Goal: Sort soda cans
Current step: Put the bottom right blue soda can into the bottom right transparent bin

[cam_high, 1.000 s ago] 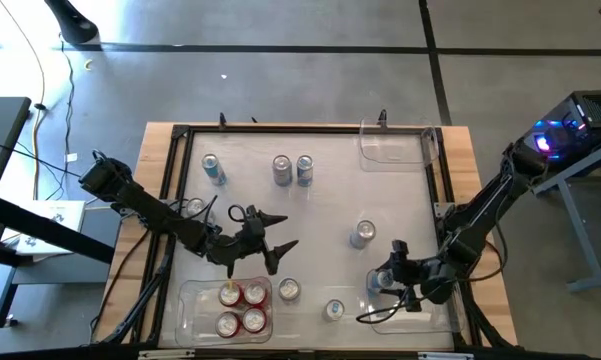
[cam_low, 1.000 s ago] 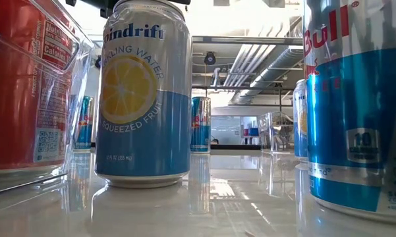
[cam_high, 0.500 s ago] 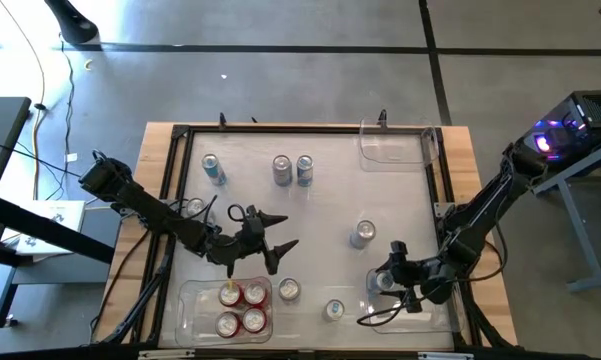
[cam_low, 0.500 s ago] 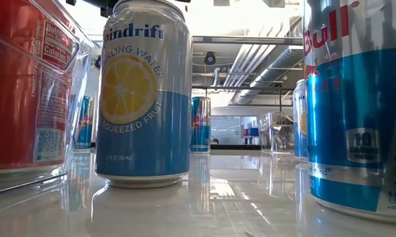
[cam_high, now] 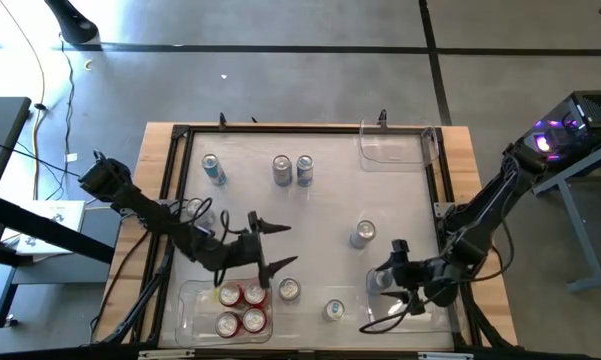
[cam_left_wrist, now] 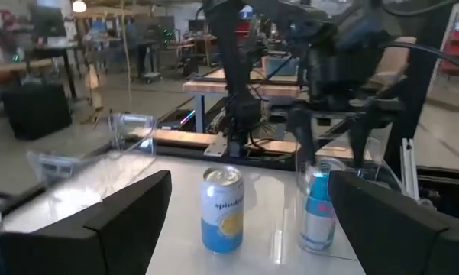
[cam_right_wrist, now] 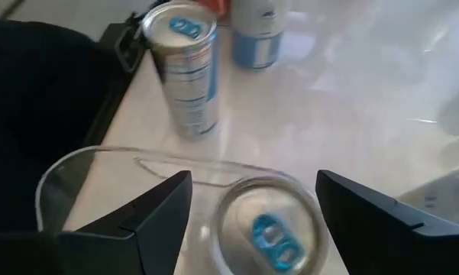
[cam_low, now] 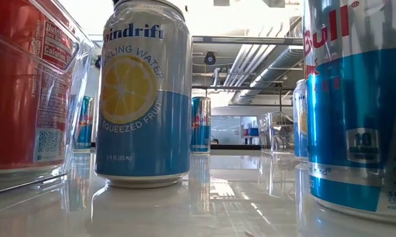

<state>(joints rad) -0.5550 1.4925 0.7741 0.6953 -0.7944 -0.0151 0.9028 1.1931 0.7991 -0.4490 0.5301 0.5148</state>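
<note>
The right gripper (cam_right_wrist: 252,210) at the lower right of the high view has its fingers spread on either side of a blue can (cam_right_wrist: 271,229), standing in the clear bin (cam_high: 435,318); the can stands there alone, already let go, and the open gripper is rising from it. The left gripper (cam_high: 270,247), lower centre, hangs wide and empty over the bare tabletop, just above the bin of red cans (cam_high: 242,308). Other cans (cam_high: 292,170) stand loose across the glossy white table (cam_high: 380,200): smooth metal cylinders with silver tops
</note>
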